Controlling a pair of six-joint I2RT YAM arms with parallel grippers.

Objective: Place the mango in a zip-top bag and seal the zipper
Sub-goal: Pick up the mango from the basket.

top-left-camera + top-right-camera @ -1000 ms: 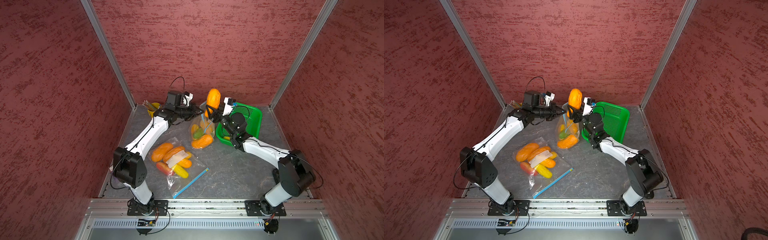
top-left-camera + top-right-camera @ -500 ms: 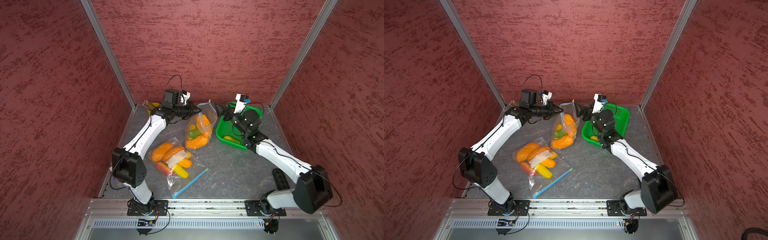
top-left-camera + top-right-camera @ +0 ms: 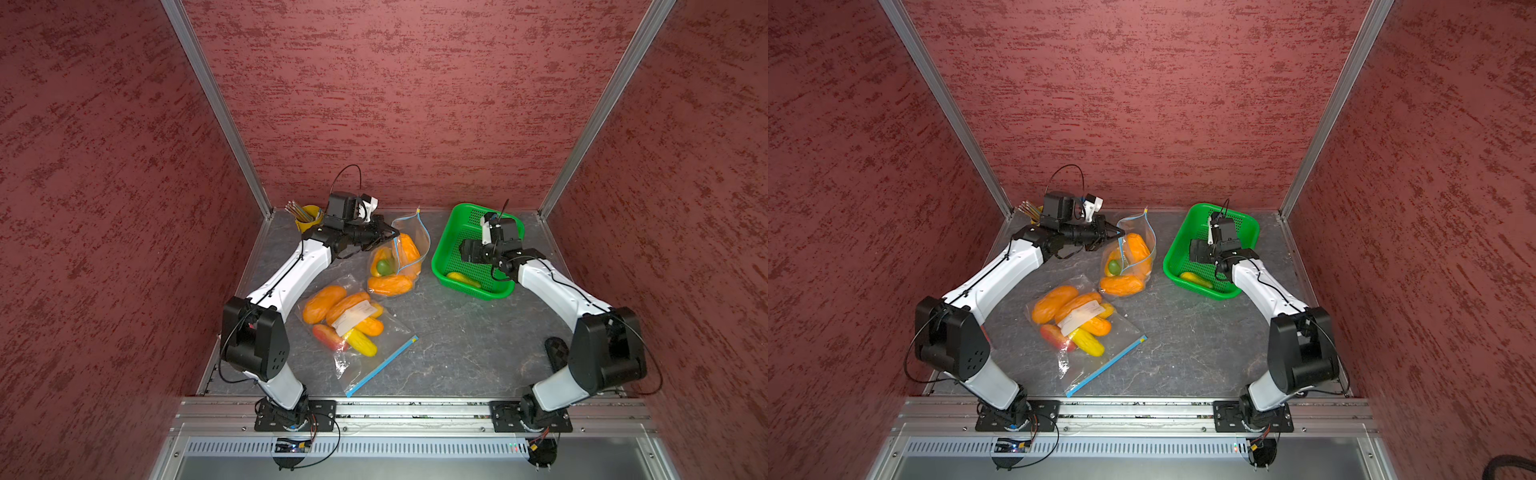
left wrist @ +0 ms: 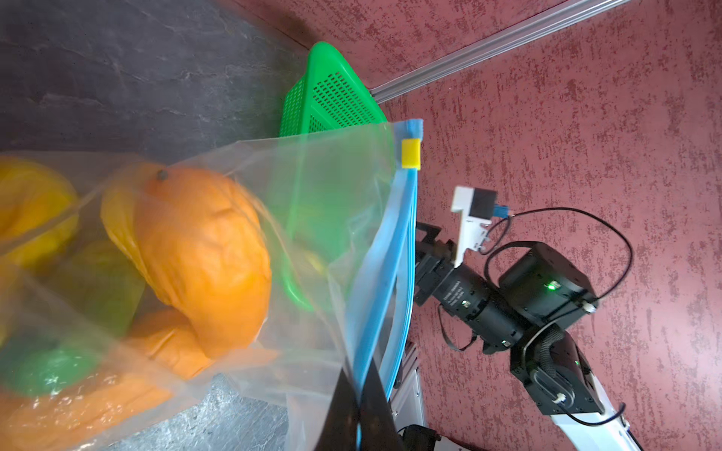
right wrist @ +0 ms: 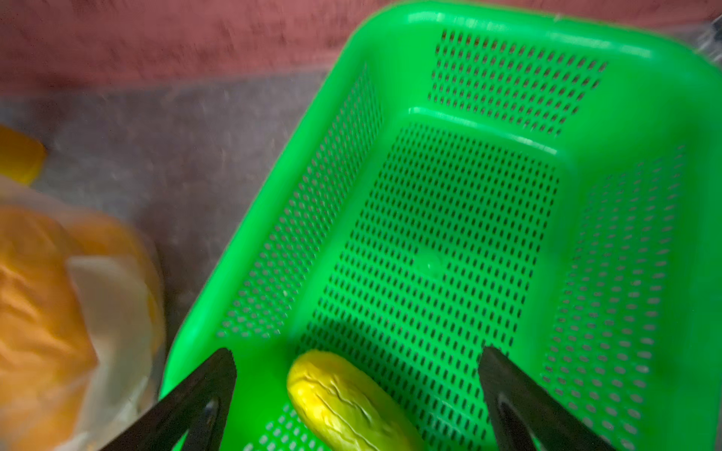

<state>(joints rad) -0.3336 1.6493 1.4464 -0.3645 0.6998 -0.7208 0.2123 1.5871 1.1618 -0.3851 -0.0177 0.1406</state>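
Nearest the table's front edge, a filled bag point(image 3: 357, 332) lies flat, unmoved. Beyond it, toward the far edge, the orange mango point(image 3: 406, 249) that hung above the zip-top bag point(image 3: 417, 228) a second ago now sits inside. The left gripper point(image 3: 391, 235) stays clenched on the bag's rim, holding the mouth open. Farthest, in the far right corner, the right gripper point(image 5: 357, 353) has let go and swung over the green basket point(image 3: 457, 208), jaws spread wide above a yellow mango point(image 5: 347, 402). Placing isn't done yet; sealing remains too.
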